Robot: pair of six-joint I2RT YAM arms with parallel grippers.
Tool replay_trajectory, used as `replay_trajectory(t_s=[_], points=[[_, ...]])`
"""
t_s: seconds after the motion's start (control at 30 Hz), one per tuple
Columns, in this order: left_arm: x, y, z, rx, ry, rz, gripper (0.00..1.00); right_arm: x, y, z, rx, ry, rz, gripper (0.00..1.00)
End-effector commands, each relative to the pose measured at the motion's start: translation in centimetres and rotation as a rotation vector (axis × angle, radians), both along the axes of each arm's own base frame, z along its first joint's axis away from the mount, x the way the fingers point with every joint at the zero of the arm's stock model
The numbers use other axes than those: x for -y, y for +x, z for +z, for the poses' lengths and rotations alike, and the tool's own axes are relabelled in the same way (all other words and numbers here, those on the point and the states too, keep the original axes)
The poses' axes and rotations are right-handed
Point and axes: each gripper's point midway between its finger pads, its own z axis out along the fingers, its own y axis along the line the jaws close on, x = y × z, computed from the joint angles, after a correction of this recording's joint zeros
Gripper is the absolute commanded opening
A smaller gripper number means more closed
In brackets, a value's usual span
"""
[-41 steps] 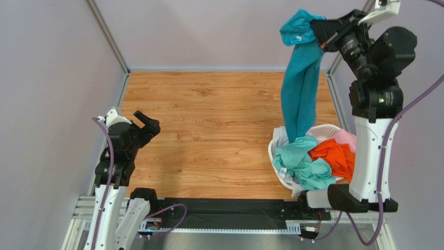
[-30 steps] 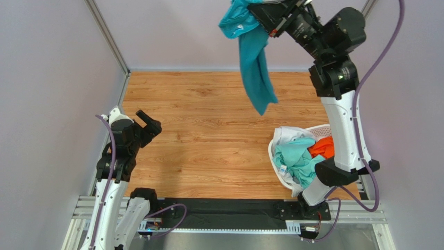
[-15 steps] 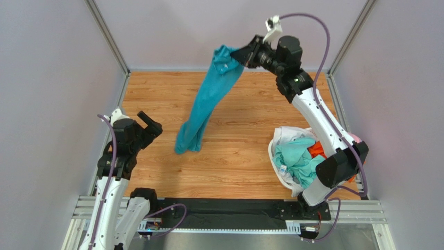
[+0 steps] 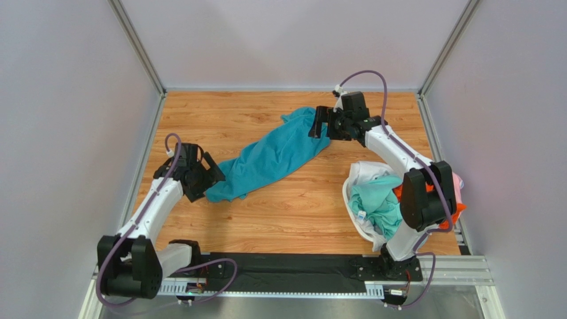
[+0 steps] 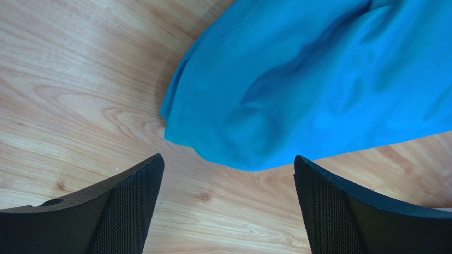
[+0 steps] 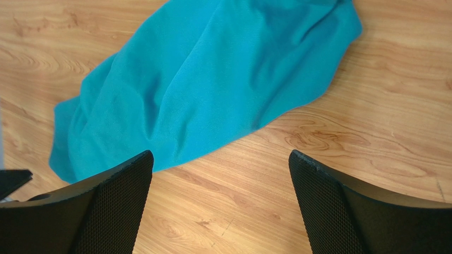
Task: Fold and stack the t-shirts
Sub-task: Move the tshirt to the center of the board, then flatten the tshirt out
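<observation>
Deep teal-blue soft cloth t-shirt (image 4: 273, 158) in a rumpled diagonal band on the wooden counter (image 4: 279, 212), apart from the white perforated plastic basket (image 4: 347, 198); seems laid out for flattening. Left tool (image 4: 207, 178) wide, empty, low, straddling one end. Right tool (image 4: 315, 123) wide, empty, at the other end, arm stretched forward.
</observation>
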Motion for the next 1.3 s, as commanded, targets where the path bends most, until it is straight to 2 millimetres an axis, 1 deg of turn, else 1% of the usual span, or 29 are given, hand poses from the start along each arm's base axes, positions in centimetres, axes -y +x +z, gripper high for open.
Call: replay_trajectory(t_s=[0.0,0.07,0.1,0.13,0.17,0.2,0.27,0.3,0.33,0.37,0.4,0.47,0.5,0.53,0.57,0.6,0.63,0.67,0.7,0.73,0.8,0.9,0.93,1.0,1.03,1.13,1.17,1.2,1.27], points=[[-0.3,1.1,-1.0,-0.023,0.013,0.003,0.98,0.7,1.5,2.0,0.13,-0.157,0.056,1.0],[-0.4,1.3,-1.7,-0.043,0.021,0.007,0.94,1.0,2.0,0.6,0.097,-0.205,0.051,1.0],[-0.4,1.4,-2.3,-0.067,0.024,0.002,0.92,1.3,3.2,1.1,0.123,-0.236,0.038,1.0],[-0.4,1.5,-2.5,-0.075,0.024,0.004,0.89,1.5,3.6,0.7,0.115,-0.26,0.031,1.0],[-0.4,1.6,-3.0,-0.098,0.025,0.005,0.87,1.7,4.3,-0.9,0.081,-0.288,0.026,1.0],[-0.4,1.7,-3.3,-0.103,0.026,0.003,0.85,1.7,5.3,0.2,0.092,-0.306,0.016,1.0],[-0.3,2.1,-3.6,-0.112,0.026,0.005,0.8,1.5,6.3,-0.2,0.082,-0.322,0.021,1.0],[-0.3,2.3,-4.0,-0.121,0.026,0.006,0.78,1.8,7.1,-1.7,0.06,-0.355,0.007,1.0],[-0.3,2.6,-4.0,-0.124,0.026,0.006,0.75,1.5,8.2,-0.9,0.082,-0.351,0.004,1.0],[-0.3,2.7,-4.5,-0.141,0.029,0.002,0.72,1.2,8.7,-1.1,0.079,-0.351,0.008,1.0],[-0.3,3.1,-4.4,-0.139,0.03,0.0,0.65,0.8,9.6,-1.7,0.069,-0.351,0.019,1.0],[-0.2,3.3,-5.1,-0.162,0.029,-0.004,0.56,0.4,10.4,-2.3,0.066,-0.35,0.022,1.0],[-0.2,3.4,-5.2,-0.167,0.028,-0.003,0.52,0.3,10.8,-3.7,0.04,-0.358,0.026,0.99],[-0.2,3.6,-5.3,-0.17,0.03,-0.004,0.47,0.1,11.2,-3.8,0.042,-0.357,0.025,0.99],[-0.3,3.5,-5.7,-0.185,0.033,-0.005,0.44,-0.2,11.9,-3.4,0.057,-0.349,0.022,0.98],[-0.3,3.7,-5.7,-0.184,0.035,-0.006,0.42,-0.3,12.3,-3.6,0.06,-0.348,0.022,0.98],[-0.3,3.9,-5.7,-0.183,0.035,-0.007,0.32,-0.4,12.6,-5.1,0.037,-0.356,0.024,0.96],[-0.3,4.0,-5.9,-0.188,0.037,-0.013,0.26,-0.5,13.3,-4.6,0.052,-0.347,0.016,0.95],[-0.3,4.1,-6.0,-0.189,0.039,-0.014,0.15,-0.7,13.3,-5.1,0.039,-0.35,0.018,0.94],[-0.3,4.3,-5.9,-0.186,0.039,-0.014,0.0,-0.6,13.4,-6.3,0.018,-0.355,0.018,0.89],[-0.3,4.5,-6.1,-0.19,0.043,-0.023,0.0,-1.3,13.5,-6.5,0.009,-0.322,0.035,0.84],[-0.2,5.1,-5.6,-0.164,0.043,-0.028,0.0,-1.7,14.2,-6.4,0.036,-0.314,0.036,0.65],[-0.3,5.2,-5.4,-0.155,0.044,-0.028,0.0,-1.8,14.3,-6.2,0.044,-0.312,0.037,0.54],[-0.2,5.5,-4.7,-0.123,0.043,-0.032,0.0,-1.9,14.8,-5.7,0.068,-0.309,0.031,0.37],[-0.3,5.6,-4.4,-0.11,0.044,-0.031,0.0,-1.9,15.0,-5.4,0.077,-0.309,0.027,0.26],[-0.2,6.0,-3.0,-0.061,0.042,-0.031,0.0,-1.8,15.2,-4.5,0.099,-0.306,0.017,0.0],[-0.2,6.1,-2.2,-0.034,0.04,-0.029,0.0,-1.8,15.2,-4.2,0.106,-0.304,0.01,0.0],[-0.2,6.2,-1.8,-0.022,0.04,-0.031,0.0,-1.7,15.2,-2.8,0.129,-0.298,0.006,0.0],[-0.2,6.7,0.1,0.041,0.037,-0.028,0.0,-1.5,14.4,-1.9,0.132,-0.288,-0.004,0.0]])
